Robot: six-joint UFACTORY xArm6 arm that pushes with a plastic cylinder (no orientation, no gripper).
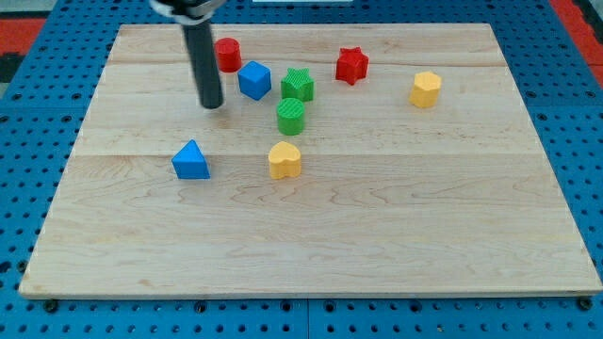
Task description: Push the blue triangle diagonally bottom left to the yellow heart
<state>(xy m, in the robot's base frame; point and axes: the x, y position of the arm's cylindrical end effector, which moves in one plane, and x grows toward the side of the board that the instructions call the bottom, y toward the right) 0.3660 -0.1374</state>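
The blue triangle [191, 160] lies left of the board's middle. The yellow heart [285, 160] lies to its right, about level with it, with a clear gap between them. My tip [212, 104] is the lower end of the dark rod coming down from the view's top. It stands above and slightly right of the blue triangle, apart from it, and left of the blue cube [254, 80].
A red cylinder [227, 55] sits just right of the rod near the top. A green star [298, 85] and a green cylinder [291, 116] stand above the heart. A red star [351, 65] and a yellow hexagon [426, 89] lie at upper right. The wooden board [377, 245] rests on a blue pegboard.
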